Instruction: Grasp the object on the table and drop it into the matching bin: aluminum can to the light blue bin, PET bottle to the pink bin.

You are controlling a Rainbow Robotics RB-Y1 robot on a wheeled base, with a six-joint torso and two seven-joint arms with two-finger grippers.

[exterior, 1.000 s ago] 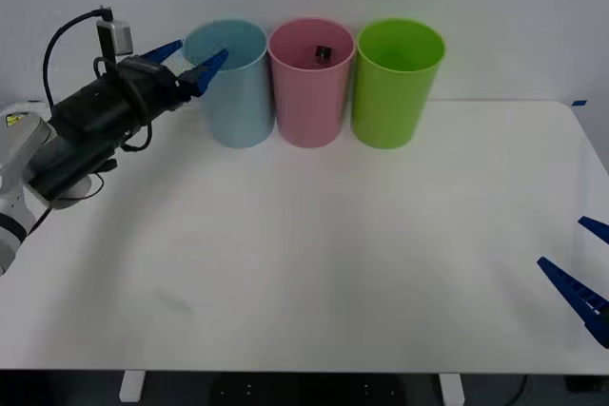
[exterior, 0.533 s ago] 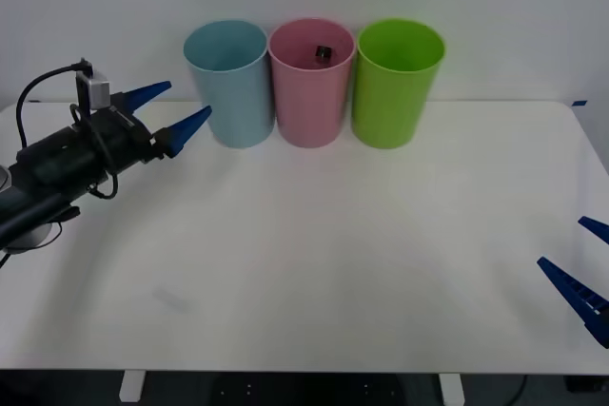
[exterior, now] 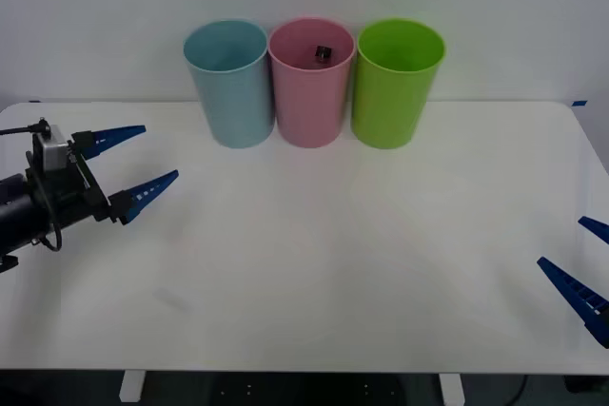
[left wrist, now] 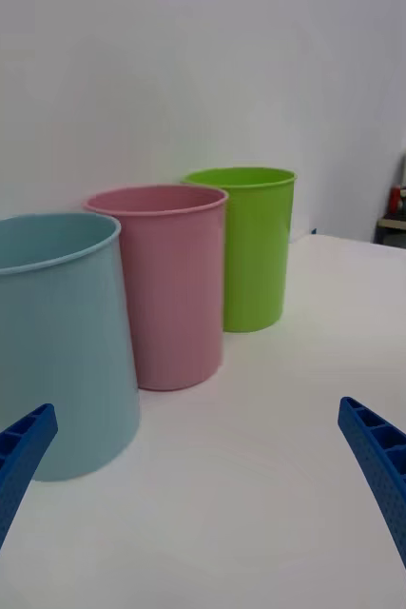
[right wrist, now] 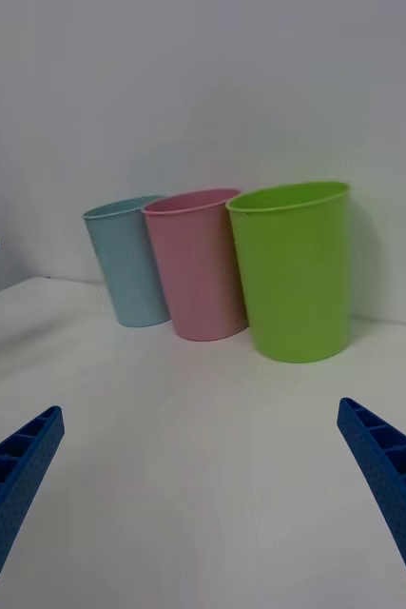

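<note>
- Table (exterior: pixel 381 263), white with rounded corners, spans the front view and carries three bins in a row along its far edge.
- Light blue bin (exterior: pixel 228 83) stands on the robot's left, pink bin (exterior: pixel 311 81) in the middle, green bin (exterior: pixel 396 81) on the right, neighbours touching or nearly so.
- Left gripper (exterior: pixel 133 161) hovers over the table's left side, short of the light blue bin, fingers spread and empty.
- Right gripper (exterior: pixel 582 261) sits at the table's near right edge, fingers apart, holding nothing.
- PET bottle (exterior: pixel 323 52) lies inside the pink bin, its dark cap visible just below the rim.
</note>
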